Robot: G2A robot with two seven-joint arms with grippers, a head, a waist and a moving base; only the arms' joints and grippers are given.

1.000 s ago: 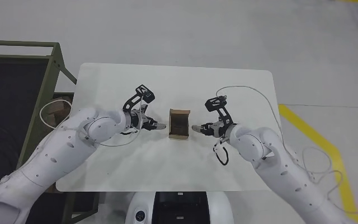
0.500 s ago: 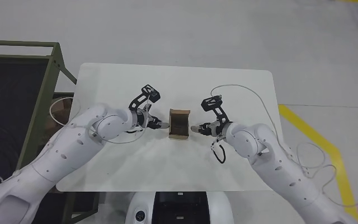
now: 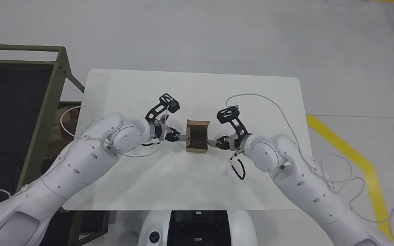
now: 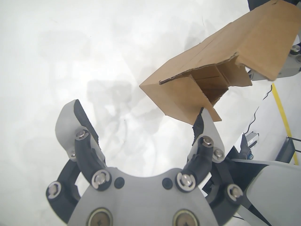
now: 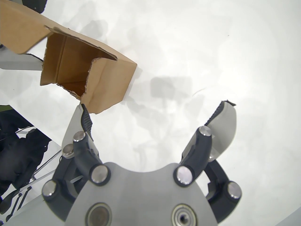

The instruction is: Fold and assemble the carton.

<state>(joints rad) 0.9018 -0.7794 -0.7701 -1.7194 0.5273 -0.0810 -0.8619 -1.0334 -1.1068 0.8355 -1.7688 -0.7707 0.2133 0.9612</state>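
**Carton flanked by two spread grippers**

The carton (image 3: 197, 136) is seen near the middle of the white table (image 3: 265, 92), open end up, with several flaps sticking out from the rim (ragged edges are shown there). It is flanked by both arms. The left gripper (image 4: 139, 108) is held wide apart, one fingertip (image 4: 203, 118) set against the carton's near wall. The right gripper (image 5: 152, 106) is likewise spread, one fingertip (image 5: 83, 115) placed at the corner of the opposite wall.
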